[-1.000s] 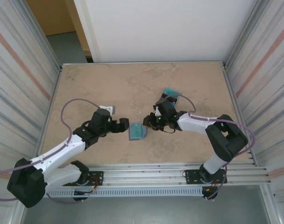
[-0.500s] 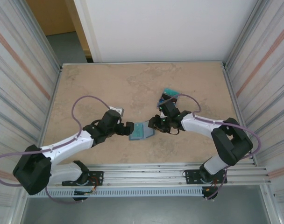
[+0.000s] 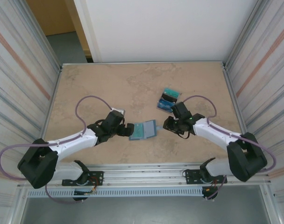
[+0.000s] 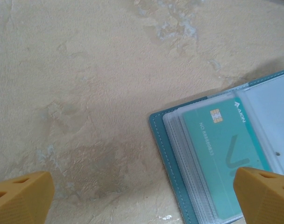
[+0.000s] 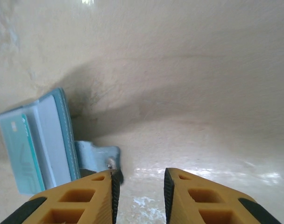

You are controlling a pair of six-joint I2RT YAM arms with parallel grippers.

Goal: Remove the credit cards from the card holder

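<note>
The card holder lies opened flat at mid-table, its pale lining facing up. In the left wrist view its teal edge and clear sleeves show, with a teal credit card inside the top sleeve. My left gripper sits wide open at the holder's left edge, touching nothing. To the holder's right, my right gripper stands a little open with nothing between its fingers, beside the closure tab. A pile of credit cards lies further back on the right.
The tan table is walled by corrugated metal panels on the left and right. A metal rail runs along the near edge by the arm bases. Both arms' cables loop above the surface.
The card holder has been spread open flat. My right gripper has drawn back to the right, off the holder. The left gripper has come lower at the holder's left edge.
</note>
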